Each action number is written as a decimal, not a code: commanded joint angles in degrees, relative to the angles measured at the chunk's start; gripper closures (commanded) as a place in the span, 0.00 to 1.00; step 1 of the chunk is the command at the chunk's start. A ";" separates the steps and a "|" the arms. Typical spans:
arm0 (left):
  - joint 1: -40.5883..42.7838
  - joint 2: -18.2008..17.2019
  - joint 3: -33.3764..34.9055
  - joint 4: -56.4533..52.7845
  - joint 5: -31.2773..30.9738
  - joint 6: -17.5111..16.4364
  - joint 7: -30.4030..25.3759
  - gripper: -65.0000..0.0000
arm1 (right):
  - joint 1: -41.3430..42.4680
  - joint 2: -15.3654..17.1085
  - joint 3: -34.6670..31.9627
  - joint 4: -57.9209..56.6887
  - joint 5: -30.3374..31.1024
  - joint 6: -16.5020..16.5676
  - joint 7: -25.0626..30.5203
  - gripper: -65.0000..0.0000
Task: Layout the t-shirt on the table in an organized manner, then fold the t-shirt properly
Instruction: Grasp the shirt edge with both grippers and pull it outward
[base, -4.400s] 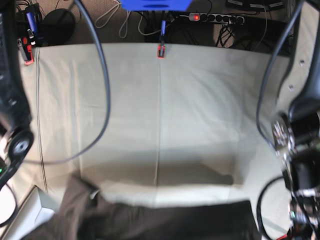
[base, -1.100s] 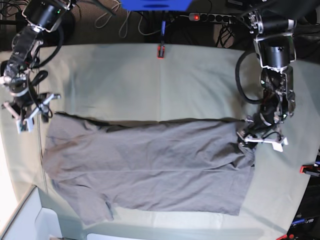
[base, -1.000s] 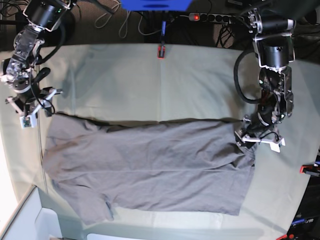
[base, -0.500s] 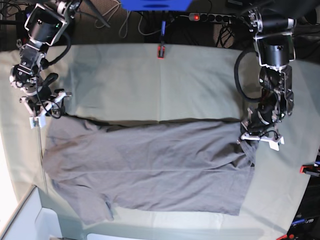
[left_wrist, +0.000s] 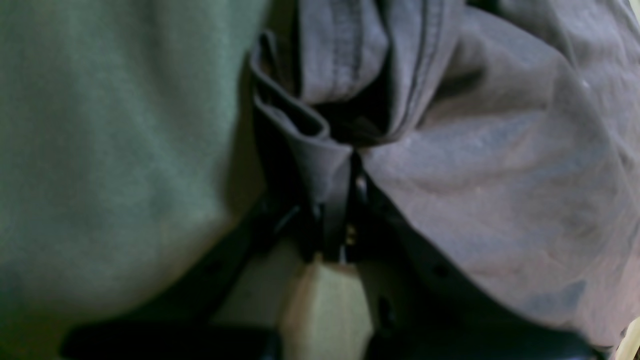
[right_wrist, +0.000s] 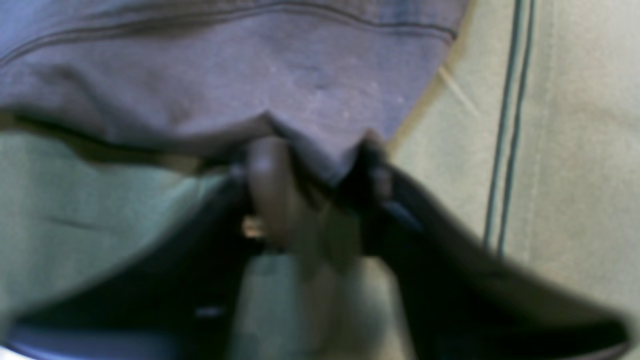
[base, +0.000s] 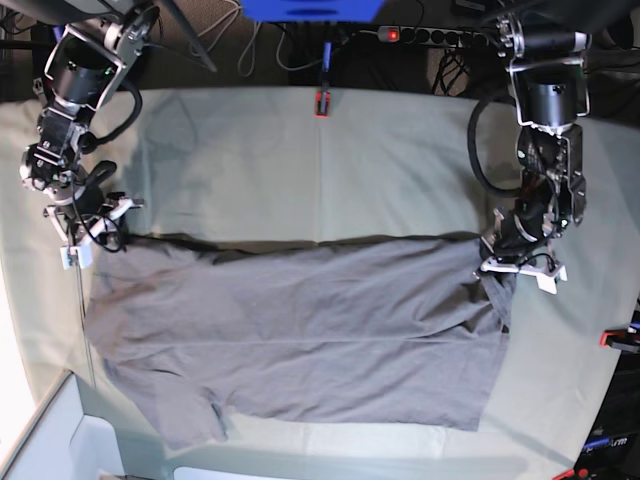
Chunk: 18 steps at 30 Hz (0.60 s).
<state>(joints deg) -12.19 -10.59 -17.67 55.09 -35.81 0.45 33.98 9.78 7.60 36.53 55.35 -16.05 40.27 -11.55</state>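
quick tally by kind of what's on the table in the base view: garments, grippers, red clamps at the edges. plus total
Garments: 1, the plain grey cotton t-shirt, spread on the pale green cloth-covered table.
Grippers: 2, the left gripper shut on the shirt's edge, and the right gripper at the opposite corner.
Red clamps: 2, one at the far edge, one at the right edge.
Total: 5

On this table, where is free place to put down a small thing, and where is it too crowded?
The widest bare patch of the table lies between the t-shirt far edge and the red clamp. A narrow strip also runs along the near edge, below the shirt. It is crowded at the shirt's two far corners, where the left tool and right tool work.
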 joint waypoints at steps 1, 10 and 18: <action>-0.87 -0.71 -0.13 2.36 -0.45 -0.23 -0.53 1.00 | 0.72 0.80 0.17 0.87 0.54 -0.27 0.34 0.98; 6.51 -0.62 -1.63 20.91 -0.54 0.21 4.05 1.00 | -9.21 0.54 1.84 17.48 10.03 -0.27 0.17 1.00; 9.42 2.37 -14.81 29.70 -0.54 -0.23 15.74 1.00 | -20.11 0.45 1.93 32.95 16.63 -0.27 -0.18 1.00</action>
<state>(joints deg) -2.00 -7.29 -32.25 83.61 -36.18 0.23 51.51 -10.70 6.96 38.09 87.33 -0.27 40.42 -13.15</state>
